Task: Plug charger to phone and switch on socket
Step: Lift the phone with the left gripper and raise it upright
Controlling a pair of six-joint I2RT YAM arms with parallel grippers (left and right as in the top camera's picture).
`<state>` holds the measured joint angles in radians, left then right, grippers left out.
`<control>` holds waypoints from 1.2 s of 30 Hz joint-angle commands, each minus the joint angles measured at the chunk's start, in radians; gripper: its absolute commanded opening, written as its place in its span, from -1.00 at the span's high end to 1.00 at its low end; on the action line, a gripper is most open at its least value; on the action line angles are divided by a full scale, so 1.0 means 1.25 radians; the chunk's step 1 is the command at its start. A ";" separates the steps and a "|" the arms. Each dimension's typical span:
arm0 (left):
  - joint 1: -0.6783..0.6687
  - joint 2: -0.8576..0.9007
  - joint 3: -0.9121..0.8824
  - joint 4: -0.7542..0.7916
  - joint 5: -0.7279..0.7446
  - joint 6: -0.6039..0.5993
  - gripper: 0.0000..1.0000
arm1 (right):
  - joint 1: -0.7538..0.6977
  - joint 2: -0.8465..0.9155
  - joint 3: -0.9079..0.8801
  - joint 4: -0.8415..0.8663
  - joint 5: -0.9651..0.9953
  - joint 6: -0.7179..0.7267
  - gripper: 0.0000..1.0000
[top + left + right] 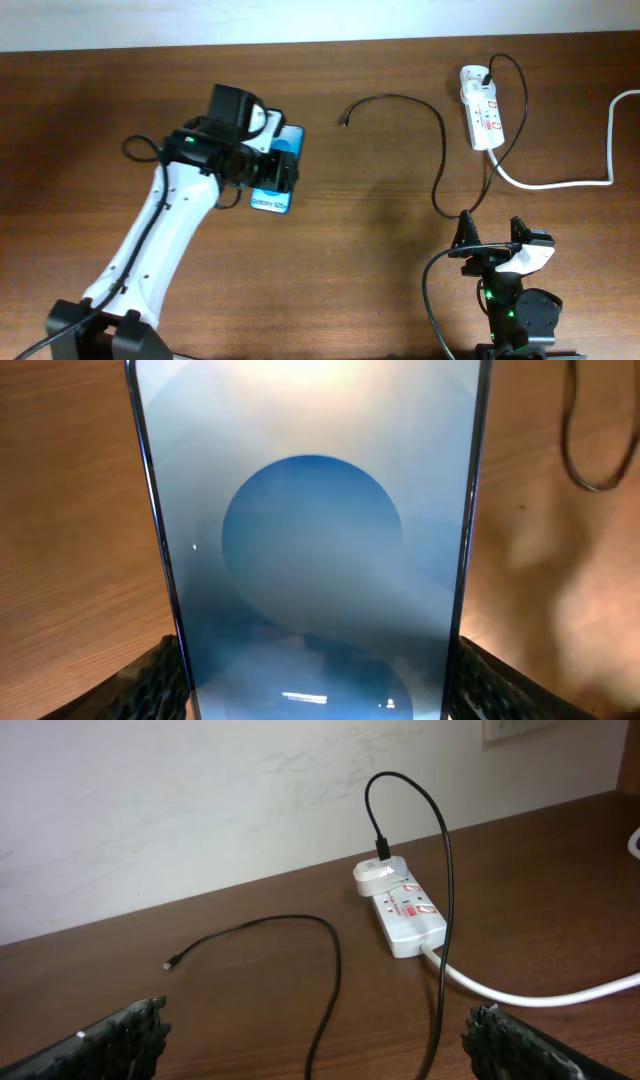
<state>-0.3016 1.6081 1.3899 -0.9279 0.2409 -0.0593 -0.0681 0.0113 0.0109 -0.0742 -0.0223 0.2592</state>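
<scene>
the left gripper [279, 170] straddles the phone [312, 540], a finger [160, 678] against each long edge. it seems clamped on it, though the contact sits at the view's edge. the right gripper [492, 232] is spread wide, empty. the charger [333, 955] cable trails between its jaws, and the socket [410, 915] is ahead, slightly right.

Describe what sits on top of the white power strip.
A white adapter is plugged into the far end of the socket, with the charger cable rising from it. The outlet beneath the adapter is covered.
</scene>
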 commanded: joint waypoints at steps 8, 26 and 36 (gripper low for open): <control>-0.099 -0.026 0.021 0.073 0.020 -0.121 0.06 | -0.003 -0.002 -0.004 -0.004 0.006 0.002 -0.97; -0.141 -0.026 0.021 0.081 0.005 -0.399 0.06 | -0.003 -0.002 -0.004 -0.004 0.006 0.002 -0.97; -0.122 -0.026 0.021 0.013 0.005 -0.429 0.01 | -0.003 -0.002 -0.004 -0.004 0.006 0.002 -0.97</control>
<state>-0.4736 1.6081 1.3899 -0.8852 0.2470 -0.5793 -0.0681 0.0113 0.0109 -0.0742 -0.0227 0.2584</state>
